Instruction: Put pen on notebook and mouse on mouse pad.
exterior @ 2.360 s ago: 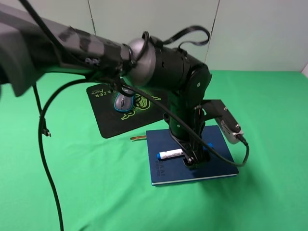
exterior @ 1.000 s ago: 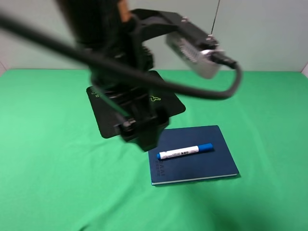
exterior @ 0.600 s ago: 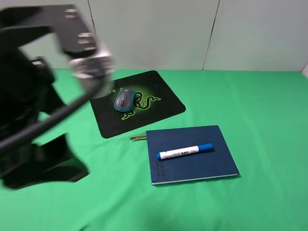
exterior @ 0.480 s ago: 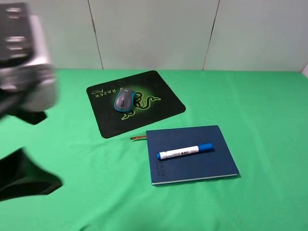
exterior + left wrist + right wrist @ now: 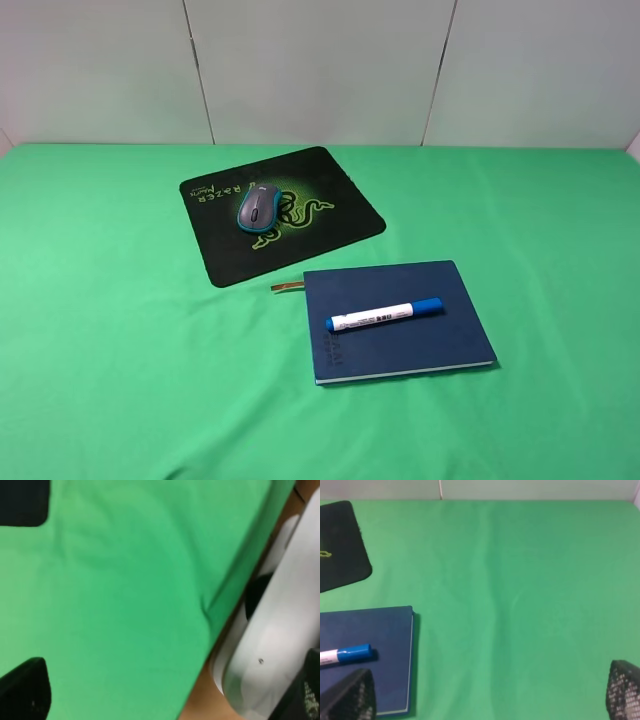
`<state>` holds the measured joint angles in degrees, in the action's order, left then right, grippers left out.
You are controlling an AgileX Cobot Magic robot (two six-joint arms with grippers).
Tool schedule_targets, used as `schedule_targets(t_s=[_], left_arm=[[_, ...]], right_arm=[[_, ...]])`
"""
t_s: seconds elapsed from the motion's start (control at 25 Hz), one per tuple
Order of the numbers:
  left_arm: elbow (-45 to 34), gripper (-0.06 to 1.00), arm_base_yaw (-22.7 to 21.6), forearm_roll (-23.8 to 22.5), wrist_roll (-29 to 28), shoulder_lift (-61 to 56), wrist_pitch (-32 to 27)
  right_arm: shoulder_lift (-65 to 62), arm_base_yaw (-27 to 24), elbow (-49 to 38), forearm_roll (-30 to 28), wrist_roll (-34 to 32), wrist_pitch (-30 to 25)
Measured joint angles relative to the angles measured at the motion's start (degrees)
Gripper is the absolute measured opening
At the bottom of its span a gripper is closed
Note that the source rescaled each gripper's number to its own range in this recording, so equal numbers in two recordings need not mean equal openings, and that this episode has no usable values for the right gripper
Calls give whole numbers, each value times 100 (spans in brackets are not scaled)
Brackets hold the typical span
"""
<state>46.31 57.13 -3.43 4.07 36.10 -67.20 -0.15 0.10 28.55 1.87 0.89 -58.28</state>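
The grey mouse (image 5: 260, 208) with teal sides sits on the black mouse pad (image 5: 330, 190), beside the green logo. Nearer the front, the white pen (image 5: 385, 316) with its blue cap lies across the navy notebook (image 5: 440, 345). Neither gripper appears in the exterior high view. My left gripper (image 5: 22, 597) hangs open over bare green cloth beside the table's edge. The right gripper (image 5: 485, 695) is open too, with the notebook (image 5: 375, 640), the pen's blue cap (image 5: 355, 652) and a corner of the mouse pad (image 5: 340, 545) off to one side of it.
A green cloth (image 5: 120, 350) covers the table, with grey wall panels behind. The brownish ribbon bookmark (image 5: 288, 286) pokes out of the notebook towards the pad. In the left wrist view a white rounded housing (image 5: 280, 645) stands just past the cloth's edge.
The left arm rose from the pen on the notebook, swung off to the left and left the exterior view. Pen, notebook, mouse and pad stayed put.
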Motion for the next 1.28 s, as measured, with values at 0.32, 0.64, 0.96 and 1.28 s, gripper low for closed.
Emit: schedule_targets(t_s=[0.32,0.64,0.96,1.28], left_arm=[[-446,100,-1125,-248,-457,-1009,13],[-1429,100,-3248,34,-505,-2094,491],[-1749,100,-4750,288,-349,-2968,626],[-1749,100,-5459,391,62,-3628,638]], right_arm=[[0,0,0,0,0,0],[0,0,0,0,0,0],[0,0,0,0,0,0],[0,0,0,0,0,0]])
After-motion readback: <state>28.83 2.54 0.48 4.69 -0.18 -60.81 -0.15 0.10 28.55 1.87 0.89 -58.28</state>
